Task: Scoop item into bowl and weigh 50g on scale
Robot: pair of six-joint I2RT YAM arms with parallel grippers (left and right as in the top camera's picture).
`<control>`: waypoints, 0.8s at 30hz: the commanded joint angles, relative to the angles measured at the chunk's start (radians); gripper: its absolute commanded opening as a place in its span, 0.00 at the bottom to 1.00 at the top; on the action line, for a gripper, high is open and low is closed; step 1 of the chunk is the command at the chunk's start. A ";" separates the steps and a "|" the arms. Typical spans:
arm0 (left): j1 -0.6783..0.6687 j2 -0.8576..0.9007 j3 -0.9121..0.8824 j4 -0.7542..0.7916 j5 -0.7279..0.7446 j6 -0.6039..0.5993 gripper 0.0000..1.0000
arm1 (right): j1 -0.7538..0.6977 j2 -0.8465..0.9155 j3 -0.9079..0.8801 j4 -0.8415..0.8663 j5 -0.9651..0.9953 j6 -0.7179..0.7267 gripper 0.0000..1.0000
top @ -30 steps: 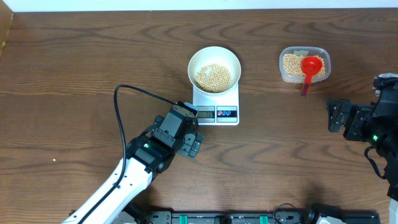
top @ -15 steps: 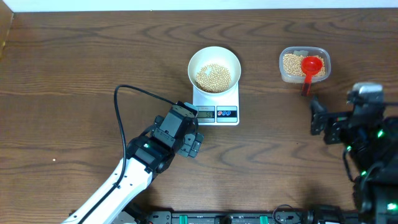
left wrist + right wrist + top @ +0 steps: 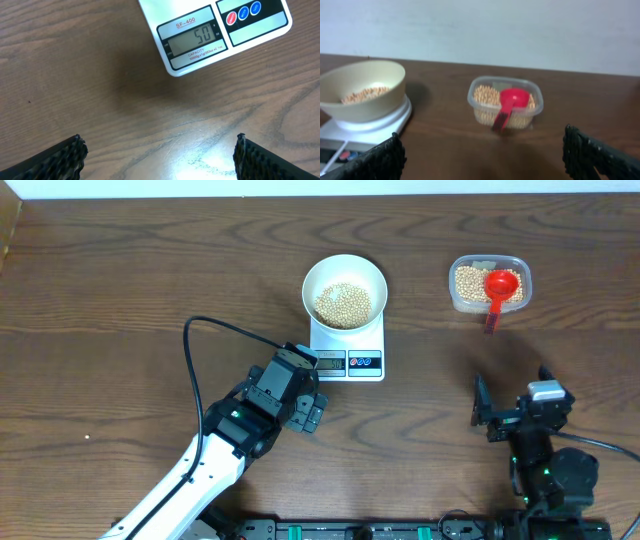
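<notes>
Wood table (image 3: 75, 65), scale (image 3: 215, 35) display: 50

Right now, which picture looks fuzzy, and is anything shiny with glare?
Right wrist view: blurry, the bowl and red scoop look soft. Left wrist view: sharp, the scale display easy to read, a pale glare patch on the table. Overhead view: clear.

The bowl (image 3: 344, 268) sits on the scale (image 3: 348, 363), beans (image 3: 343, 303) inside it. To the right, well apart, stands a tub (image 3: 483, 262) — more beans in it, a scoop (image 3: 500, 285) resting on them.
</notes>
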 commanded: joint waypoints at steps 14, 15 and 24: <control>-0.003 0.006 -0.003 0.000 -0.003 0.013 0.96 | 0.021 -0.174 -0.170 0.052 0.003 0.019 0.99; -0.003 0.006 -0.003 0.000 -0.003 0.013 0.96 | 0.021 -0.173 -0.170 0.053 0.003 0.019 0.99; -0.003 0.006 -0.003 0.000 -0.003 0.013 0.96 | 0.020 -0.173 -0.170 0.052 0.007 0.017 0.99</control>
